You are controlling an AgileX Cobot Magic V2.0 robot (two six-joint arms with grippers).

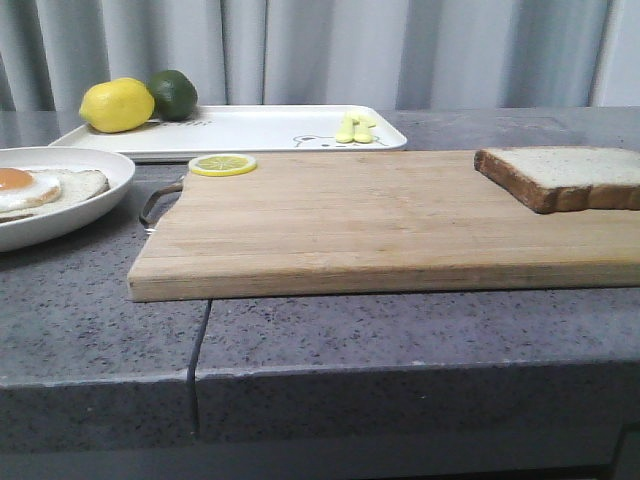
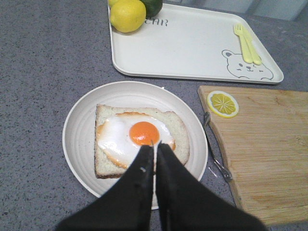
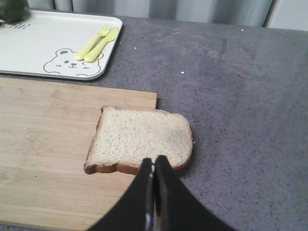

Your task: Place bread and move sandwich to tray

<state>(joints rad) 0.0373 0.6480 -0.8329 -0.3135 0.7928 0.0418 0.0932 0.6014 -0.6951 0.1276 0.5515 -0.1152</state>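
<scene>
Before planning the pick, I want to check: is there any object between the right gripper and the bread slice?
Nothing visible. The right gripper, fingers together, hangs just before the near crust of the bread slice, which lies uncovered at the corner of the cutting board.

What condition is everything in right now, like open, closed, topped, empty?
Left gripper: jaws shut, holding nothing.
Right gripper: jaws shut, holding nothing.
Sandwich: open-faced on its plate, egg uncovered.
Bread: flat, overhanging the cutting board edge.
Tray: holds lemon, avocado, cutlery.
</scene>
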